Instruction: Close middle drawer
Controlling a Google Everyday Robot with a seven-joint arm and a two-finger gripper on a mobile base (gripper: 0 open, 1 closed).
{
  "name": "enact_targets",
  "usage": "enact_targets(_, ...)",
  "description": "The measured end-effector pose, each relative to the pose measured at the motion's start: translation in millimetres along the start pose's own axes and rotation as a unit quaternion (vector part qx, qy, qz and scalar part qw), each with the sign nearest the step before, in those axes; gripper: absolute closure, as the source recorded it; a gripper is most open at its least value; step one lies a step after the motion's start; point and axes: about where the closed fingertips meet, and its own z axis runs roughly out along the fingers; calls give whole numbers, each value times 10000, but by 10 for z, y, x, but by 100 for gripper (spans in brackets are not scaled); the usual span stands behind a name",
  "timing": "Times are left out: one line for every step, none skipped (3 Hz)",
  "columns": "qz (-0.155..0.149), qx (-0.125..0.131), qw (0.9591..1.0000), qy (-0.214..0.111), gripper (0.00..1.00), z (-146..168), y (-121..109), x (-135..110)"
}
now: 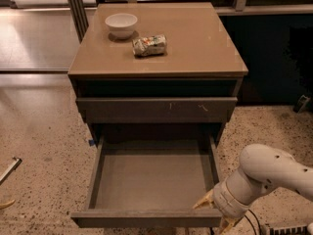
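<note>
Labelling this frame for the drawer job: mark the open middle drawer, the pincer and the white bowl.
middle drawer (151, 180): camera view, on its bare grey floor.
pincer (214, 213): camera view, midway between its tips, at the drawer's front right corner.
white bowl (121, 23): camera view, in the middle of its hollow.

Middle drawer (151, 180): pulled far out, grey tray showing.
My tool (213, 213): at its front right corner.
Counter (195, 38): white bowl (121, 24), crumpled packet (149, 45).

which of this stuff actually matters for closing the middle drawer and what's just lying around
For the job: middle drawer, pulled open; gripper, at the drawer's front right corner.

Lying about: white bowl and crumpled packet, both on the cabinet top.
</note>
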Motion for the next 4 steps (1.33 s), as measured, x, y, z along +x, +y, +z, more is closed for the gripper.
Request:
enact_targets(-179,80,9997,-122,65,348,129,243)
enact_targets(-242,131,9995,-169,88,637,189,457)
enact_targets(-265,142,9992,-253,100,871,244,632)
enact_targets(-271,113,9993,-252,100,1009,257,763)
